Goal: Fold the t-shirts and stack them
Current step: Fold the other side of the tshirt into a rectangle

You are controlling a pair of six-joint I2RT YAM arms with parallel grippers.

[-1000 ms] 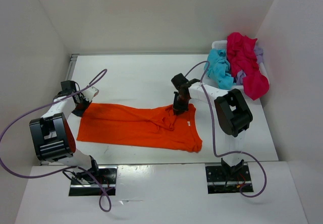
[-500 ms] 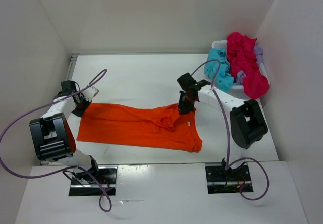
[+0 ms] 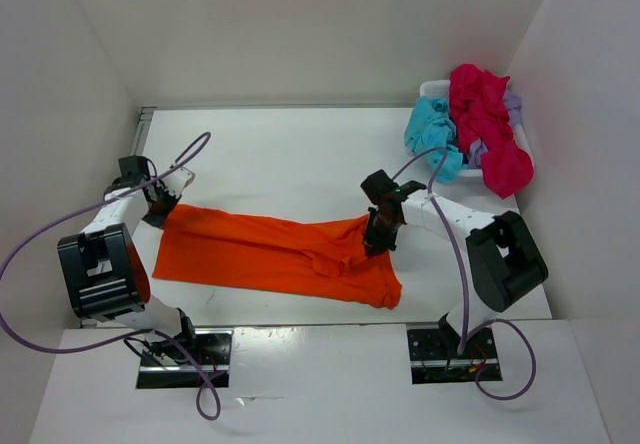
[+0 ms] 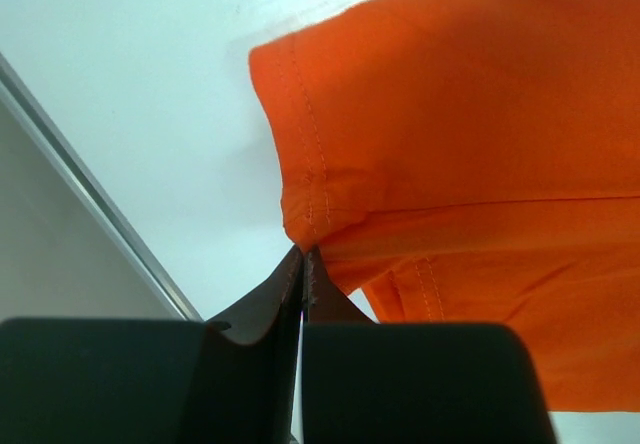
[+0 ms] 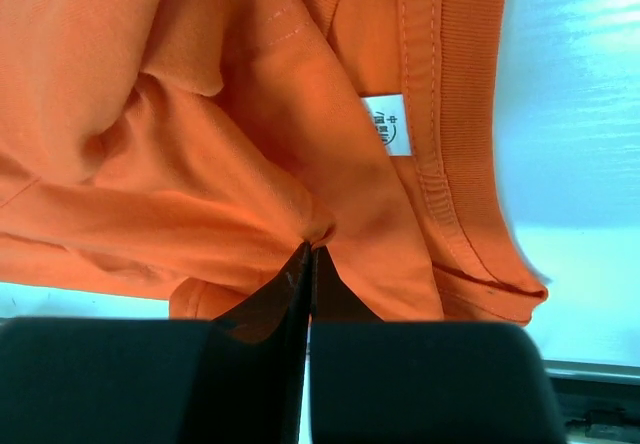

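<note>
An orange t-shirt (image 3: pixel 270 256) lies spread lengthwise across the white table, partly folded. My left gripper (image 3: pixel 160 207) is shut on its far left corner; the left wrist view shows the hemmed corner (image 4: pixel 318 189) pinched at the fingertips. My right gripper (image 3: pixel 376 242) is shut on a bunched fold of the shirt near the collar; the right wrist view shows the fold (image 5: pixel 300 204) pinched, with the white neck label (image 5: pixel 388 124) beside it.
A white basket (image 3: pixel 432 90) at the back right holds a heap of t-shirts: turquoise (image 3: pixel 432 134), magenta (image 3: pixel 490 129) and lilac (image 3: pixel 512 104). White walls enclose the table on three sides. A metal strip (image 3: pixel 142 129) runs along the left edge.
My right gripper has moved toward the near right, dragging the collar fold with it and pulling the shirt's top edge down. The left gripper has stayed put on its corner.
</note>
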